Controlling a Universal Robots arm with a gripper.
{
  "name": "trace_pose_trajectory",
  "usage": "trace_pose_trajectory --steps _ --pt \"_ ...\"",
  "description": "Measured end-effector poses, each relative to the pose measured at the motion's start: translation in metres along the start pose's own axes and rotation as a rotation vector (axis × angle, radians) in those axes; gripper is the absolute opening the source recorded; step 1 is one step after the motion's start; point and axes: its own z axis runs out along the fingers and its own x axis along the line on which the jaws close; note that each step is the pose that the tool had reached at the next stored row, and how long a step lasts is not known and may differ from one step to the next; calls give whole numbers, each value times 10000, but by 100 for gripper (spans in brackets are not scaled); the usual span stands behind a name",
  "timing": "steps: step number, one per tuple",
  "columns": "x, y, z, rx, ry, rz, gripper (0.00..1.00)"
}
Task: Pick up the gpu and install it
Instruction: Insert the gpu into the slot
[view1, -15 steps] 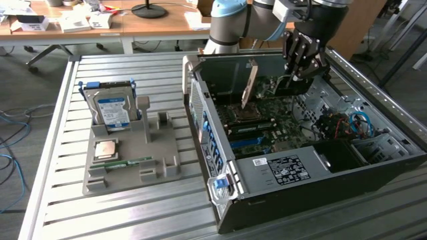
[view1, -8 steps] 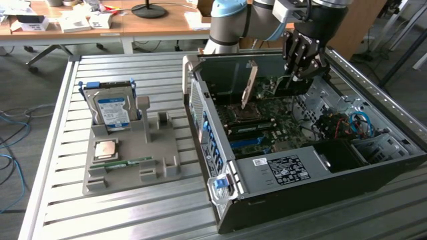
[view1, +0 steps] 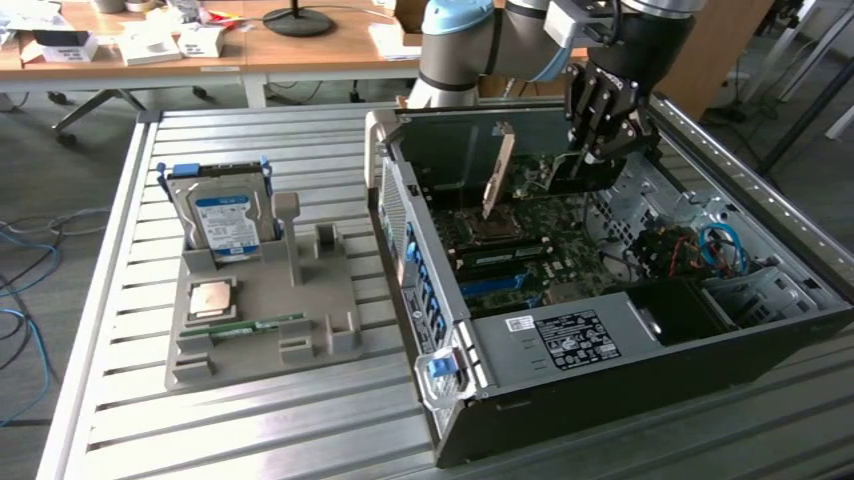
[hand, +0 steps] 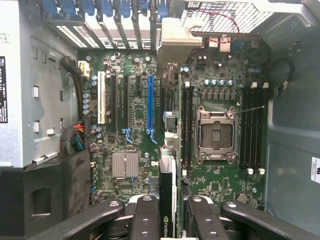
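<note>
Gpu (view1: 505, 165) already picked up, pinched edge-on in tool (view1: 594, 150), upper right of the exterior frame, above the open case (view1: 641, 400). Not yet seated in the blue slot (hand: 150, 100); install left.

ROBOTICS LAB: A robot arm (view1: 461, 40) reaches over a slatted metal bench (view1: 267, 430). The bench carries an open computer case (view1: 587, 410), its motherboard (hand: 135, 100) bared. Beside the case is a grey parts tray (view1: 327, 335) with a hard drive (view1: 227, 222) standing in it. Behind, wooden desks (view1: 320, 50) hold boxes (view1: 147, 45) and a lamp base (view1: 296, 20). Blue cables (view1: 16, 250) trail across the grey floor.
</note>
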Motion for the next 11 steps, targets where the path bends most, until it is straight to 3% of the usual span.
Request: trace_pose_trajectory --steps 11 --pt "1 -1 63 0 -2 0 26"
